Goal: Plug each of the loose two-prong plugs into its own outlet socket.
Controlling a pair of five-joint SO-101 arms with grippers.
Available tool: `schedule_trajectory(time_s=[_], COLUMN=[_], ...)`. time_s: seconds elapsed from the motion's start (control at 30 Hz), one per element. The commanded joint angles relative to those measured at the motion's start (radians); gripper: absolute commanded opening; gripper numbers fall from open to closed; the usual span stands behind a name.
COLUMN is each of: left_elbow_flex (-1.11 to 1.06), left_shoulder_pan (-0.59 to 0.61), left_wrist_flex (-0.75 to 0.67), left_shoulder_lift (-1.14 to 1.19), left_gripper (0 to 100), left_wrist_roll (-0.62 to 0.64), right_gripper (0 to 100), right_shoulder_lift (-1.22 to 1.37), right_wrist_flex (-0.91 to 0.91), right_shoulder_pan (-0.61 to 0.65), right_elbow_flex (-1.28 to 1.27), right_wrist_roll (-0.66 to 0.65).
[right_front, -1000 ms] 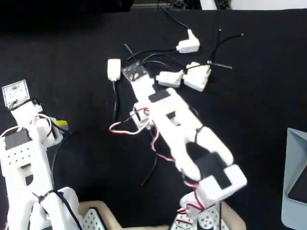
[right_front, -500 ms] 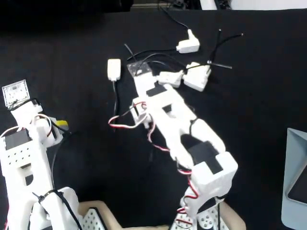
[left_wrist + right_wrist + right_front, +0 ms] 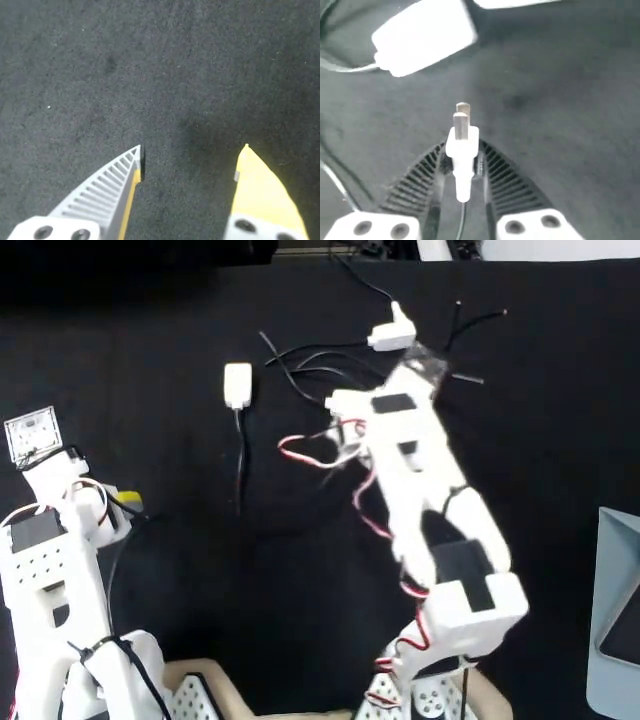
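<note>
The right fingers [image 3: 506, 182] pinch a plug [image 3: 462, 142], prongs out, near a white socket [image 3: 422, 37] on the desk [image 3: 560, 100]. Next, I think, the prongs must line up with its holes and push in. The left fingers [image 3: 107, 195] gape wide, empty.

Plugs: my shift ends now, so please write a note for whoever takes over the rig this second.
Left gripper: open, above bare mat.
Right gripper: shut on a plug, prongs forward, short of a white corded block.
High view: far block at the right arm's tip; lone block apart, with its cord trailing.
Done: one plug gripped. Another seen plugged in.
Left: seat this plug, then any others.
</note>
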State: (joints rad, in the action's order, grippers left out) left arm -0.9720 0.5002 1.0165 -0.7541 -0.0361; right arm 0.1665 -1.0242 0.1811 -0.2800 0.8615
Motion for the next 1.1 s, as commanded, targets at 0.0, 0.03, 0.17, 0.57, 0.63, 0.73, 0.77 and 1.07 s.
schedule_trajectory(time_s=[0.0,0.03,0.17,0.57,0.63,0.73,0.77,1.07], left_elbow_flex=[0.004,0.004,0.004,-0.004,-0.025,-0.036,-0.036,-0.036], left_shoulder_pan=[0.008,0.008,0.007,0.008,0.008,0.008,0.01,0.008], left_wrist_flex=[-0.018,-0.018,-0.018,-0.035,-0.066,-0.084,-0.083,-0.081], left_shoulder_lift=[-0.023,-0.023,-0.023,-0.023,-0.023,-0.023,-0.023,-0.023], left_gripper=[30,30,30,30,30,30,30,30], left_wrist_roll=[0.006,0.006,0.006,0.006,0.006,0.006,0.006,0.006], right_gripper=[12.8,17.2,27.2,27.6,27.6,27.6,27.6,27.6], right_shoulder_lift=[-0.065,-0.067,-0.067,-0.197,-0.193,-0.183,-0.18,-0.174], right_wrist_flex=[-0.098,-0.127,-0.23,-0.529,-0.537,-0.526,-0.505,-0.176], right_shoulder_pan=[-0.017,-0.009,0.028,0.031,0.029,0.002,-0.003,-0.015], right_elbow_flex=[0.042,0.041,0.044,0.182,0.166,0.124,0.111,-0.005], right_wrist_roll=[0.04,0.038,0.021,-1.163,-1.435,-1.806,-1.903,-2.407])
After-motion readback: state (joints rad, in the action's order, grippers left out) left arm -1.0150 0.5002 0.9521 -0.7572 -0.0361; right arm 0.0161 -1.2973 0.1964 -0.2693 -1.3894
